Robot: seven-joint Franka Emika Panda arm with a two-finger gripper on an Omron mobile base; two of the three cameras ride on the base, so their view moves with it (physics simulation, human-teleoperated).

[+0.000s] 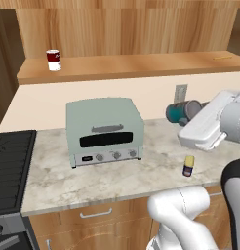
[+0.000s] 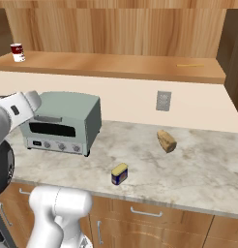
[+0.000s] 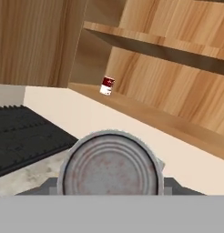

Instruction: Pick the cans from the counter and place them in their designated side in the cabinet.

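left base view: the mint toaster oven [image 1: 105, 131] stands on the counter [image 1: 53, 180]. the teal can [image 1: 183, 112] is held in the air lying sideways, gripper mostly hidden. the dark blue can [image 1: 189, 166] stands upright on the stone.

right base view: a tan lump [image 2: 166, 141] lies beyond the blue can.

hand view: the gripper [image 3: 110, 184] clasps the teal can, silvery end towards the camera; a red-and-white can [image 3: 107, 85] stands on the cabinet [image 3: 145, 113] shelf.

A: Where is the arm?
B: It rises from the near edge, bends at a white elbow low down, and its white forearm reaches up and left.
A: And the hand [image 1: 183, 113]?
B: Raised, lying nearly level and facing left. Its 2 fingers are closed on the teal can [image 1: 178, 113], held sideways with the silvery end [image 3: 110, 169] facing the hand's camera.
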